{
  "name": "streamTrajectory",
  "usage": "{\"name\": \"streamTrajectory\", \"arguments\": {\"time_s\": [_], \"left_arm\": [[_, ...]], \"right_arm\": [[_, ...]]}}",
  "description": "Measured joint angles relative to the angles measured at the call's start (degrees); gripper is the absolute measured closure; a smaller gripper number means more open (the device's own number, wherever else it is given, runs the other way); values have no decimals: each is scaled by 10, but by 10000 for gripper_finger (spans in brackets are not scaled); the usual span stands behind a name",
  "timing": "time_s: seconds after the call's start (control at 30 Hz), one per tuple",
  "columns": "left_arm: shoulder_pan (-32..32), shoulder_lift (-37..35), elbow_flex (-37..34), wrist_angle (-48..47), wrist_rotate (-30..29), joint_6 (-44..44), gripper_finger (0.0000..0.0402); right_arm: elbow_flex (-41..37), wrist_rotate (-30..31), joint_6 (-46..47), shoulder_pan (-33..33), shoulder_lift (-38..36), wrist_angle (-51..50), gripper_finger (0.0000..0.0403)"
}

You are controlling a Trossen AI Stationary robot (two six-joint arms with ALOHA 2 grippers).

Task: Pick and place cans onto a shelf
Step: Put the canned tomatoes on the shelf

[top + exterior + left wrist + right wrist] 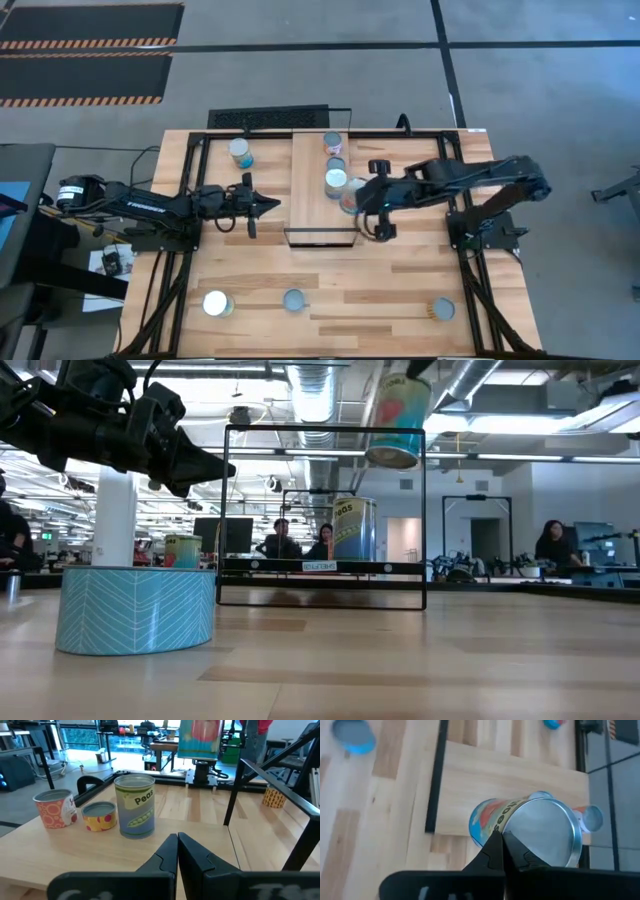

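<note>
Right pincer (352, 203): over the right edge of the shelf (310, 190). In the right wrist view its fingers (496, 851) look pressed together against the rim of a tilted tin (530, 832). In the low view that tin (398, 418) hangs clear above the board, so I judge it is being carried.
Left pincer (270, 204): fingers together, nothing between them, waiting just off the shelf's left edge with its tip pointing at the board.
Tins already placed: three stand on the shelf beyond the left pincer: the peas tin (135, 806), a low yellow one (99, 816) and a red-patterned one (55, 808).
Tins still out: one beyond the left pincer on the table (240, 151), and three along the near side (215, 303) (294, 299) (442, 309).
Step in hand: setting the carried tin down. Level it first, then lower it straight onto bare board.
Edges: the black frame rails (424, 510) rise beside the descent path, so keep the tin inside them.
Open room: the near half of the board is bare, with most space toward the left pincer.
</note>
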Motion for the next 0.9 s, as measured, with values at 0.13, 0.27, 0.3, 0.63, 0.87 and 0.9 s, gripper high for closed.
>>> {"name": "streamTrajectory", "arguments": {"time_s": [0.13, 0.27, 0.3, 0.63, 0.87, 0.9], "left_arm": [[0, 0, 0, -1, -5, 0, 401], [0, 0, 0, -1, -12, 0, 401], [0, 0, 0, -1, -13, 0, 401], [0, 0, 0, -1, -16, 5, 401], [0, 0, 0, -2, -23, 5, 401], [0, 0, 0, -2, -23, 5, 401]], "right_arm": [[-90, -42, -70, -26, -46, 49, 402], [-172, -66, -132, -59, -86, 110, 403], [-190, -78, -146, -67, -91, 126, 403], [-238, -160, -324, -93, -56, 177, 403], [-238, -161, -467, -106, -19, 194, 400], [-238, -161, -483, -109, -15, 200, 400]]}}
